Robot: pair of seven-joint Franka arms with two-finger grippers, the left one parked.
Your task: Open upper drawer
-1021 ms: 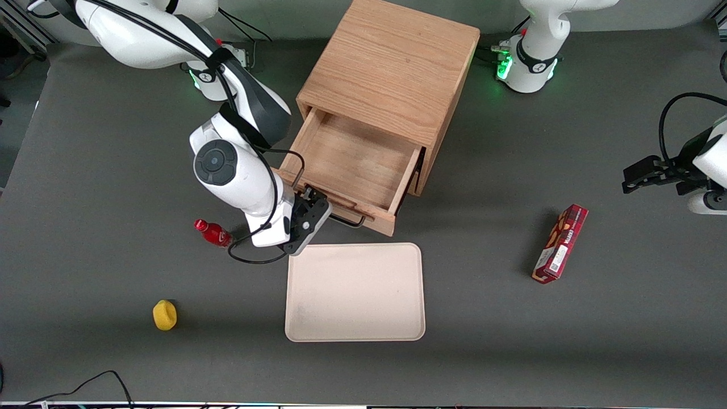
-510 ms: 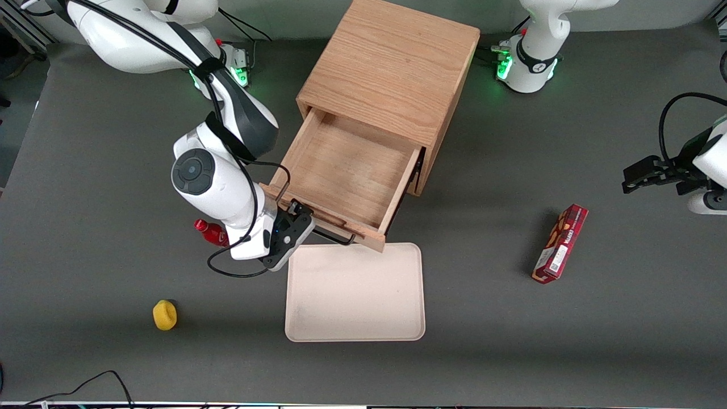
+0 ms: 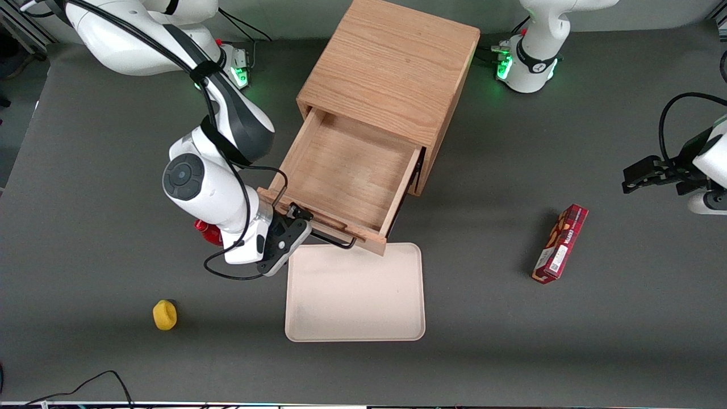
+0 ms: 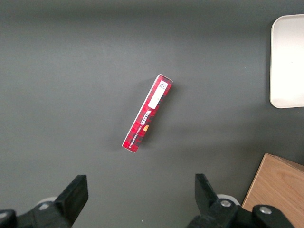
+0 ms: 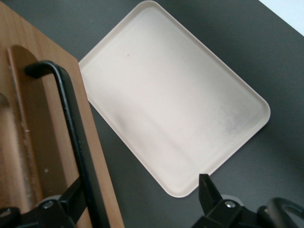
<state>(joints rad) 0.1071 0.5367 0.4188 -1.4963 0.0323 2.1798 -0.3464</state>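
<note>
The light oak cabinet (image 3: pixel 392 74) stands at the middle of the table. Its upper drawer (image 3: pixel 346 170) is pulled well out and its wooden inside is bare. The thin black bar handle (image 3: pixel 335 238) runs along the drawer front (image 5: pixel 42 142) and shows close up in the right wrist view (image 5: pixel 71 123). My right gripper (image 3: pixel 300 218) is at the handle's end toward the working arm. It is open (image 5: pixel 140 190), with the bar just inside one fingertip (image 5: pixel 76 197) and the other fingertip (image 5: pixel 206 187) over the table. The lower drawer is hidden under the upper one.
A beige tray (image 3: pixel 355 292) lies just in front of the drawer, nearer the camera, and fills the right wrist view (image 5: pixel 175 104). A red bottle (image 3: pixel 207 233) lies partly hidden under my arm. A yellow object (image 3: pixel 164 315) lies nearer the camera. A red box (image 3: pixel 560 243) lies toward the parked arm's end.
The drawer has slid farther out of the cabinet, toward the camera, with my gripper at its handle. In the last half second drawer and gripper barely moved.
</note>
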